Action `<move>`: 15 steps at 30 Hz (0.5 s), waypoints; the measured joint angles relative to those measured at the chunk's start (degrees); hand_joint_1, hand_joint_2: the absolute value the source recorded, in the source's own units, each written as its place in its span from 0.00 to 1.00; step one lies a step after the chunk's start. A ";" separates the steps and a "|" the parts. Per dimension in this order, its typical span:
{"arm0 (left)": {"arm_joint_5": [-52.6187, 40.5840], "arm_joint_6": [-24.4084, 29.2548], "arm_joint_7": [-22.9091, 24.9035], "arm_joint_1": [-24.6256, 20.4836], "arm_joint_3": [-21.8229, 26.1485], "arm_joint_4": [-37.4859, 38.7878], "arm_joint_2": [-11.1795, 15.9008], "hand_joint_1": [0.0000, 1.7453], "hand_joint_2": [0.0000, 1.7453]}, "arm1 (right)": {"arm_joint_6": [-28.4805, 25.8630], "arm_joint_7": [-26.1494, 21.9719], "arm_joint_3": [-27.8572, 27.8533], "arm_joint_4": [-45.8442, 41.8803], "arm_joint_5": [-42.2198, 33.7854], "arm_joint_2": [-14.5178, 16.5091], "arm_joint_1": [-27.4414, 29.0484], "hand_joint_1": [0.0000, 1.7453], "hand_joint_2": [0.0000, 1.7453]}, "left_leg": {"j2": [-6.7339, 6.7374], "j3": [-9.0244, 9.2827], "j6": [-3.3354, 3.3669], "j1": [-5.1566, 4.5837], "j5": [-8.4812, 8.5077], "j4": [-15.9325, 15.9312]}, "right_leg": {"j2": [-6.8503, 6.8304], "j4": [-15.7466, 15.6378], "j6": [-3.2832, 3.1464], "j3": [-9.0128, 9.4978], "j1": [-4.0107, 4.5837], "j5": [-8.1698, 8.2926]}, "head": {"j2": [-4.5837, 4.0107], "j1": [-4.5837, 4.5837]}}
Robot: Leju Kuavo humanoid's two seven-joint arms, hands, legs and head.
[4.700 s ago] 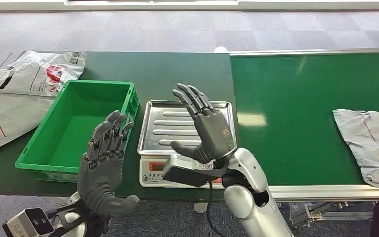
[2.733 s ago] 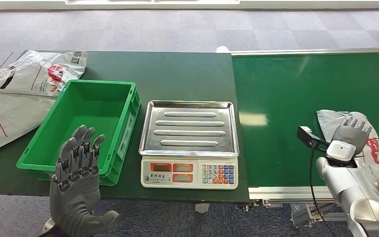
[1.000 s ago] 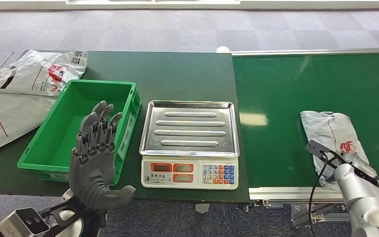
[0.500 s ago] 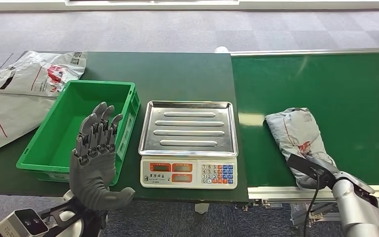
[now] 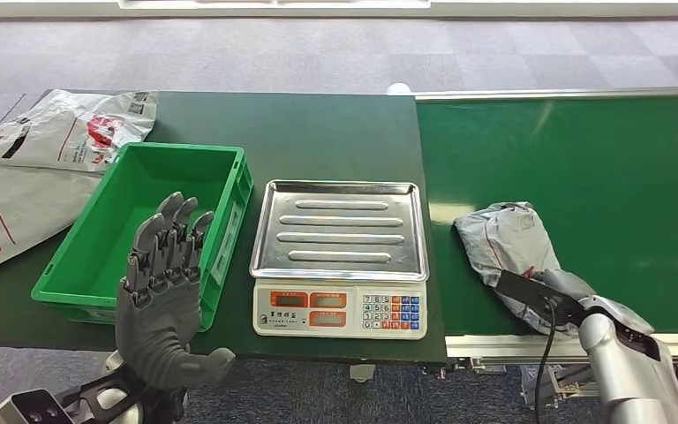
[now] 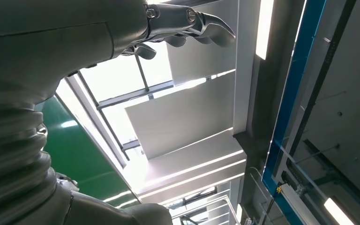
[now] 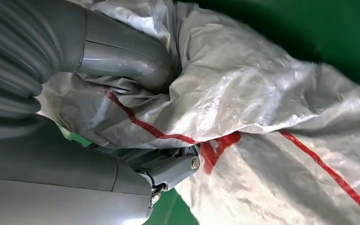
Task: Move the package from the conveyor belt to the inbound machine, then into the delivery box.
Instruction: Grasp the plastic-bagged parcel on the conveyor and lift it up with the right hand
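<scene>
Right hand (image 5: 574, 296) clamped on one crumpled grey package (image 5: 508, 247), thumb (image 7: 122, 51) pressed into the plastic. Package lying at the conveyor belt's (image 5: 600, 159) near edge, close to the scale (image 5: 340, 256), long axis running from the hand toward the belt's far left. Left hand (image 5: 163, 283) raised, fingers spread, holding nothing, over the near edge of one green box (image 5: 97, 265). Two spare grey mailers (image 5: 44, 168) at the table's (image 5: 318, 132) far left corner.

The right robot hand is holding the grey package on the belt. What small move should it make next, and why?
Probably lift the package slightly and carry it toward the scale's steel tray. The right robot hand already grips its near end, as the wrist view shows, yet the package lies on the conveyor belt, beside the bare tray.
</scene>
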 joint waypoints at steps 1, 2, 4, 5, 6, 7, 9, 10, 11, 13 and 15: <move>-0.15 0.01 0.00 0.35 0.03 -0.32 0.00 0.00 1.00 | -1.65 1.77 0.47 -0.04 0.71 0.10 -0.42 1.00 1.00 | 0.01 0.00 0.00 0.00 0.00 0.00 | 0.01 0.00 0.00 -0.01 0.00 0.00 | 0.00 0.00; -0.28 0.01 0.00 0.68 0.07 -0.66 0.00 0.00 1.00 | -3.28 3.82 0.96 -0.10 1.65 0.21 -0.94 1.00 1.00 | 0.01 0.00 0.00 0.00 0.00 0.00 | 0.01 0.00 0.00 -0.02 0.00 0.00 | 0.00 0.00; -0.39 0.01 0.00 1.14 0.22 -1.32 0.00 0.00 1.00 | -5.83 7.83 2.03 -0.41 3.55 0.44 -2.12 1.00 1.00 | 0.01 0.01 0.00 0.00 0.00 0.00 | 0.01 0.00 0.00 -0.02 0.00 0.00 | 0.00 0.00; -0.42 0.01 0.00 1.33 0.34 -1.64 0.00 0.00 1.00 | -6.60 9.27 2.54 -0.66 4.27 0.56 -2.69 1.00 1.00 | 0.00 0.02 0.00 0.00 0.01 0.00 | 0.00 0.00 0.00 -0.02 0.00 0.00 | 0.00 0.00; -0.44 0.00 -0.01 1.54 0.47 -1.92 0.00 0.00 1.00 | -7.05 10.22 3.01 -0.91 4.76 0.69 -3.17 1.00 1.00 | 0.00 0.03 0.00 0.00 0.01 0.00 | 0.00 0.00 0.00 -0.02 0.00 0.00 | 0.00 0.00; -0.47 -0.01 -0.01 1.76 0.61 -2.16 -0.01 0.00 1.00 | -7.28 10.73 3.43 -1.16 5.05 0.80 -3.54 1.00 1.00 | 0.00 0.04 0.00 0.00 0.01 0.00 | 0.00 0.00 0.00 -0.02 0.00 0.00 | 0.00 0.00; -0.58 -0.01 -0.01 2.11 0.82 -2.49 -0.01 0.00 1.00 | -7.44 11.10 3.98 -1.55 5.28 1.01 -3.92 1.00 1.00 | -0.02 0.04 0.00 0.00 0.01 0.00 | -0.02 0.00 0.00 -0.01 0.01 0.00 | 0.00 0.00; -0.68 -0.01 -0.01 2.19 0.90 -2.61 -0.02 0.00 1.00 | -7.54 11.18 4.13 -1.81 5.35 1.12 -3.96 1.00 1.00 | -0.03 0.03 0.00 0.01 0.01 0.00 | -0.03 0.00 0.00 -0.01 0.01 0.00 | 0.00 0.00; -0.78 -0.01 -0.01 2.22 0.94 -2.72 -0.02 0.00 1.00 | -7.73 11.25 4.22 -2.19 5.53 1.26 -3.92 1.00 1.00 | -0.04 0.02 0.00 0.00 0.01 0.00 | -0.05 0.00 0.00 -0.01 0.01 0.00 | 0.00 0.00; -0.90 -0.01 0.00 2.27 1.01 -2.96 -0.02 0.00 1.00 | -9.08 11.93 4.37 -3.81 6.72 1.61 -3.64 1.00 1.00 | -0.04 0.01 0.00 0.00 0.01 0.00 | -0.03 0.00 0.00 -0.01 0.00 0.00 | 0.00 0.00; -0.72 -0.18 0.27 2.42 1.24 -3.39 -0.02 0.00 1.00 | -14.74 16.32 4.76 -7.60 10.31 2.01 -2.92 1.00 1.00 | -0.05 -0.02 0.01 -0.02 0.02 0.00 | -0.04 0.01 0.00 -0.05 -0.03 0.00 | 0.00 0.00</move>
